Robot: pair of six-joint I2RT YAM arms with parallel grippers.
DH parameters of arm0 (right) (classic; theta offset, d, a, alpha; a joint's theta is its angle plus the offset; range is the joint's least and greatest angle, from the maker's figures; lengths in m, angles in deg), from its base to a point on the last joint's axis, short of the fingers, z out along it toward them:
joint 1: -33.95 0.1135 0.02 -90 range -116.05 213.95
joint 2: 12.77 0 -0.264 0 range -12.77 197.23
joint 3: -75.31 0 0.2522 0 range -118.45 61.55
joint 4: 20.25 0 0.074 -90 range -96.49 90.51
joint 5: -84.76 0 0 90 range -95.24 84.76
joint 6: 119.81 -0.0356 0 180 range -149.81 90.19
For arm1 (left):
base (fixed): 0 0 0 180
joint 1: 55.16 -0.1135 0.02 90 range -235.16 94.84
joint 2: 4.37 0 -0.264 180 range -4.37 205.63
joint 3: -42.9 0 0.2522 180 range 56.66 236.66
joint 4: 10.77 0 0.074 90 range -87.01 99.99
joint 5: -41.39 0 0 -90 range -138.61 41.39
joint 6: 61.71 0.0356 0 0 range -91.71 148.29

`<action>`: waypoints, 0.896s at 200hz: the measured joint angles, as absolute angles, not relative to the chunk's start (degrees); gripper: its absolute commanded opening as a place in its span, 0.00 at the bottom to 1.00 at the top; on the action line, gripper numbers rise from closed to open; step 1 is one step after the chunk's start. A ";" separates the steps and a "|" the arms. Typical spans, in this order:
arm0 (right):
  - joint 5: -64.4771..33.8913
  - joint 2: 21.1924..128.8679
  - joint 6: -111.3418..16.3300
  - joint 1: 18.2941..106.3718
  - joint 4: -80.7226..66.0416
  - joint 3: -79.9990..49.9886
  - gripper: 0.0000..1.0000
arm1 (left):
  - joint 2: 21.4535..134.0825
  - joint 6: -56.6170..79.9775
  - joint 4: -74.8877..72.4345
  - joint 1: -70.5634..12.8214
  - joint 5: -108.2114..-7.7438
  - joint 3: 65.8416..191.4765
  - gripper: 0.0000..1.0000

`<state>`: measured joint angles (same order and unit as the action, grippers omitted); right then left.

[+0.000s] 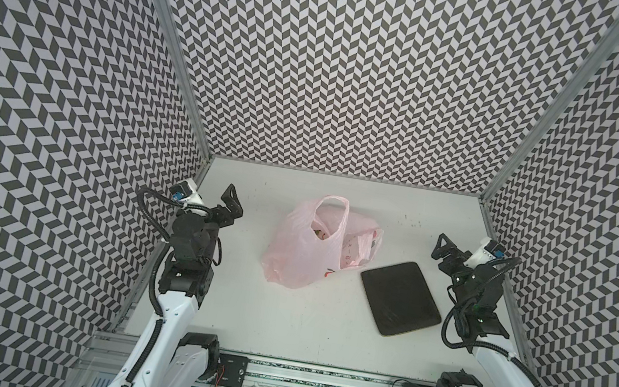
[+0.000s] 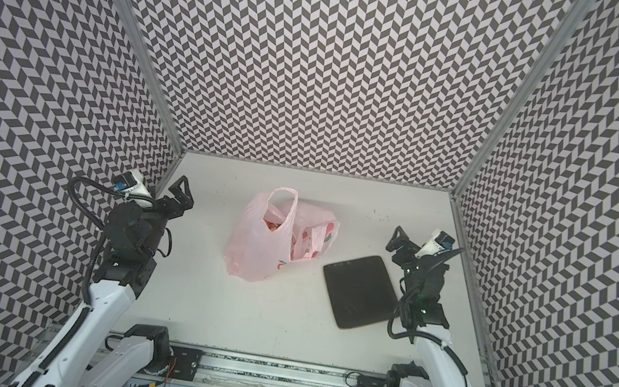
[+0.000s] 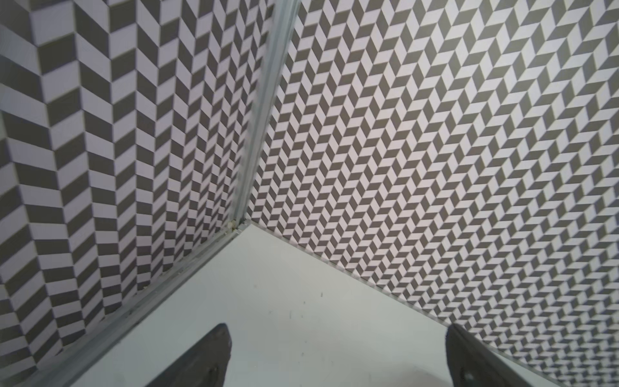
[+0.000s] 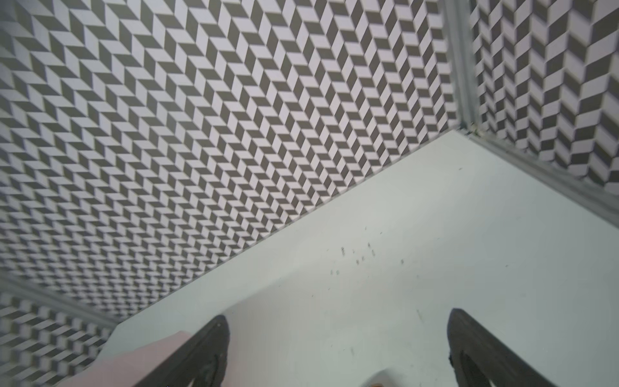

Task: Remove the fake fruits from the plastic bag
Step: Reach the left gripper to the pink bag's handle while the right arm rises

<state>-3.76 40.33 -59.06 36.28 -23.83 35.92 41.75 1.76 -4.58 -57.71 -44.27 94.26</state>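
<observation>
Reading it as step zero: all fruits (image 2: 272,225) are inside the bag (image 1: 302,252), only a red-orange glimpse showing through the mouth. I can't count them.

- The bag lies slumped mid-desk (image 1: 278,324), a bit toward the far edge. One handle (image 1: 333,206) stands up as a loop on the far side, while the second is flopped toward the right edge.
- The board (image 1: 400,297) sits just beside the bag on the right, apparently not touching.
- Left gripper (image 3: 336,335): jaws wide, empty, near the left edge and facing the far-left corner.
- Right gripper (image 4: 338,320): jaws wide, empty, near the right edge.

Handling guess:
- The film looks thin, limp, light and slippery, so it'll collapse and slide rather than resist.
- The fruits are likely hard, glossy and light, so they'd roll once out.

Grip plan: pinch the upright handle or the mouth rim with one gripper to hold the opening. The other can reach in, or lift the closed near end and tip them out. Avoid grabbing a fruit through the film.
</observation>
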 measured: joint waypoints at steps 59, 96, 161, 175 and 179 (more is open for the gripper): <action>-21.58 46.04 -59.28 36.54 -14.04 22.59 0.92 | 48.66 -5.17 15.90 -48.83 -56.35 118.37 0.96; -25.75 46.32 -55.41 37.22 -12.07 18.76 0.92 | 56.75 -6.17 24.47 -33.03 -57.56 130.76 0.96; -24.92 45.42 -53.84 37.30 -12.10 19.83 0.92 | 68.77 -6.13 39.24 -14.21 -55.70 145.23 0.94; -24.73 45.10 -53.86 37.30 -12.14 20.42 0.92 | 70.30 -6.08 42.22 -12.29 -55.26 146.89 0.92; -24.68 45.01 -53.86 37.30 -12.16 20.58 0.92 | 70.61 -6.04 42.87 -11.92 -55.13 147.24 0.91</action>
